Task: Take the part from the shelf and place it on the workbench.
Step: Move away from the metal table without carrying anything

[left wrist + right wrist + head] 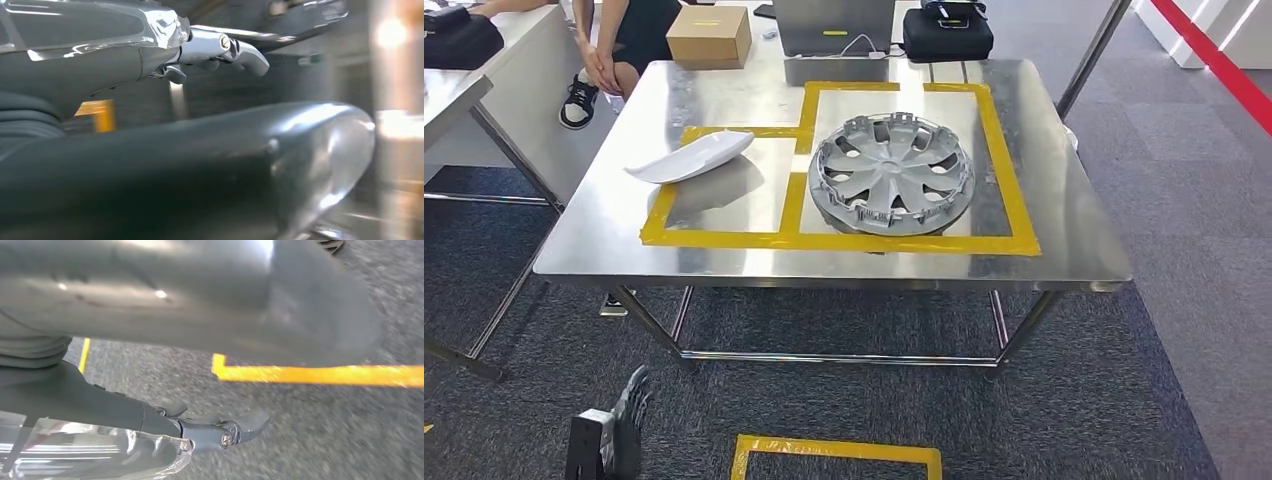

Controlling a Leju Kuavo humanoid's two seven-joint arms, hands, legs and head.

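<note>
Fingers of the left hand (627, 415) hang loosely apart and hold nothing, low beside the robot over the dark carpet (1124, 400); the left wrist view shows the thumb and darker fingers (245, 52) extended with nothing between them. Likewise the right hand (220, 432) has its fingers stretched out above the carpet, released and holding nothing, near a strip of yellow floor tape (320, 374). On the steel workbench (1064, 215) lies the silver wheel cover (891, 172), flat inside the larger rectangle of yellow tape (1009, 165), its edge reaching the tape line that divides the two boxes. A white curved part (692, 156) lies in the smaller taped box to the left, its far end crossing the tape. Behind the workbench stand a cardboard box (709, 36), a laptop (834, 25) and a black case (947, 33). A seated person (619, 45) is at the far left, hands clasped at the knees.
</note>
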